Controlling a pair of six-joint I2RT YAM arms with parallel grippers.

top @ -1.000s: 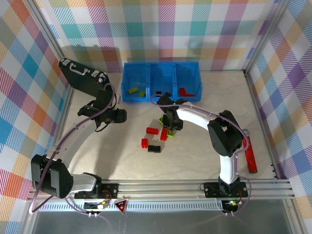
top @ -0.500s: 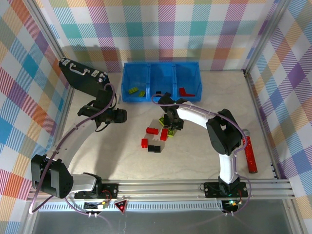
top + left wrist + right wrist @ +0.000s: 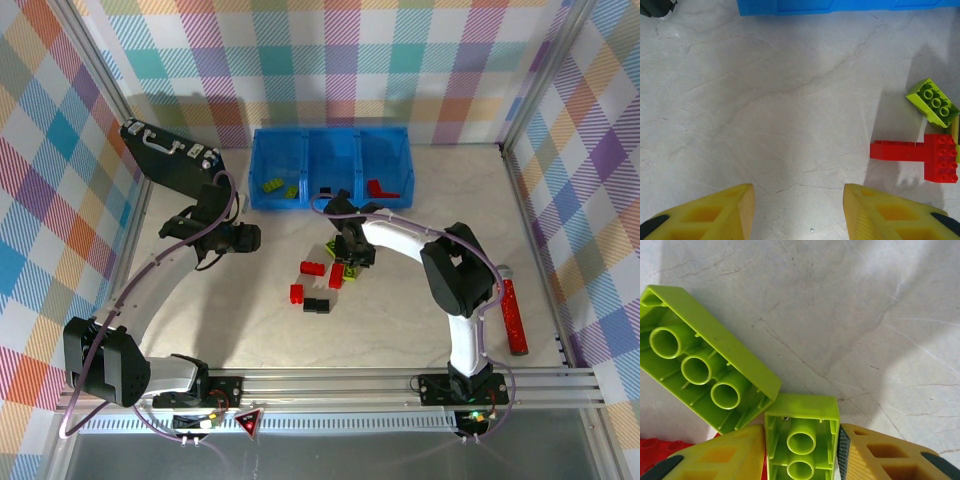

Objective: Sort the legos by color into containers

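Step in hand: picking a lime brick off the table point(image 3: 420, 320) in front of the blue bin point(image 3: 330, 133). Pinching small lime brick point(image 3: 801, 412) between yellow pads of right gripper point(image 3: 801, 447), closed on its two long sides, hollow underside up toward the camera. Not lifted yet. Touching long lime brick point(image 3: 705, 360) at one corner, also upside down, on the side nearer the bin; red brick point(image 3: 652, 455) just beside. Best to lift straight up and slowly so as not to drag the long one along. Worth checking for a square grip before travelling. Then carry to the bin's left compartment point(image 3: 277, 160), already holding lime pieces point(image 3: 272, 186); black piece in the middle one, red piece in the right one, so match that. Release low inside the walls to avoid bounce-out. Holding nothing with left gripper point(image 3: 799, 200), fingers spread, hovering over bare table just off the bin's left front corner. Keep it clear of the route to the left compartment, possible crossing of arms there. Left to sort in front of the bin: several red bricks point(image 3: 313, 267), one black brick point(image 3: 317, 305), the long lime one. Under halfway by rough guess
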